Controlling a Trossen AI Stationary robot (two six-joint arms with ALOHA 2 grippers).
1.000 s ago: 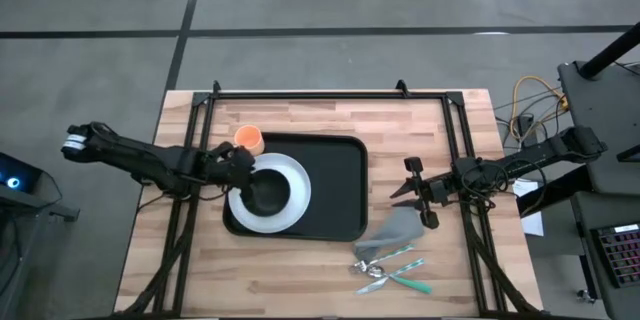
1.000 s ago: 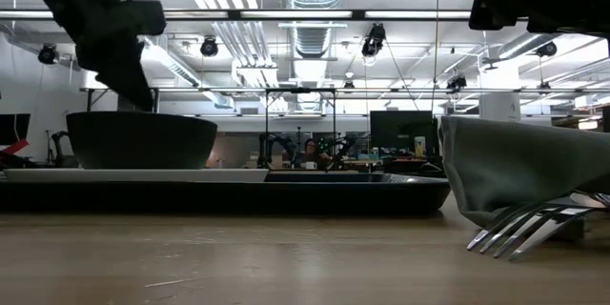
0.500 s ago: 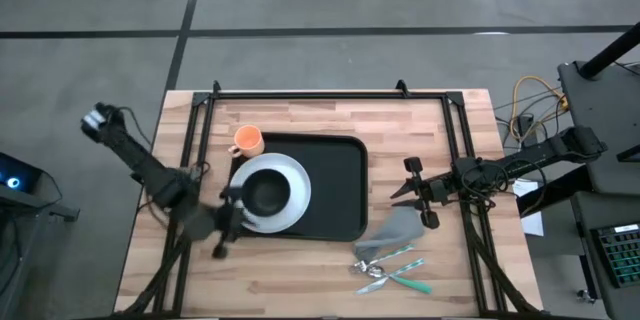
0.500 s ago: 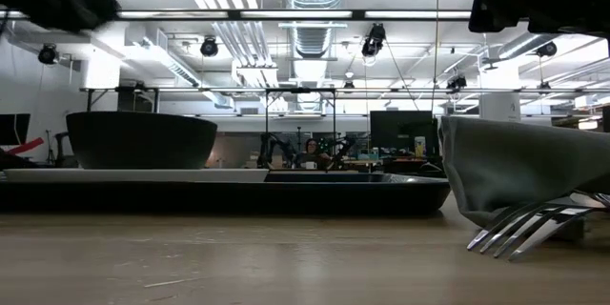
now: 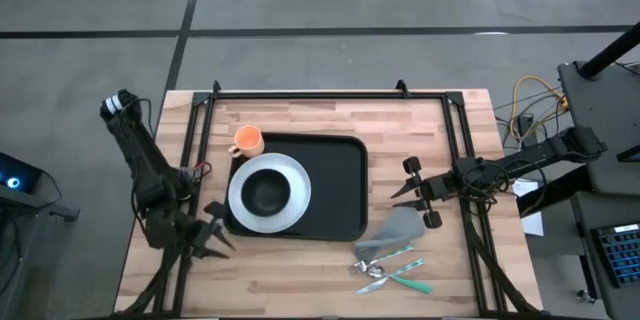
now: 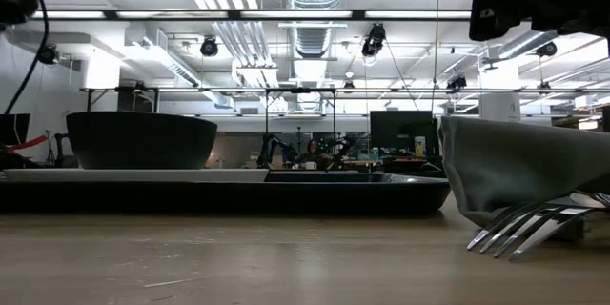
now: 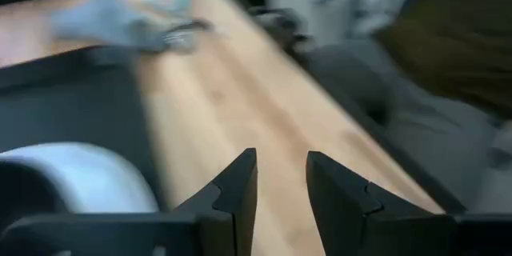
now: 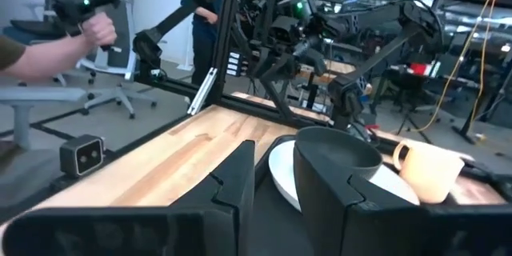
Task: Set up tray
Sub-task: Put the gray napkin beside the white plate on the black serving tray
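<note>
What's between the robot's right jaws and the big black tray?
Just bare wooden table. In the high view, the right gripper hangs beside the tray, with nothing between them. The grey napkin lies nearer the front edge, off that line.

Left arm [image 5: 150, 185]: dark, slim jointed links, showing a white cylindrical cap at its outer joint and a thin red wire along its middle. Left gripper [image 5: 205, 238]: black, forked. Its two fingers [image 7: 237, 188] are showing in the left wrist view as flat black angular blades with stepped notches on their outer edges.

Right arm [image 5: 530, 160]: dark, with black cabling running along it. Right gripper [image 5: 415, 192]: black, with round knobs. Its fingers [image 8: 240, 180] are showing as matte black wedges.
</note>
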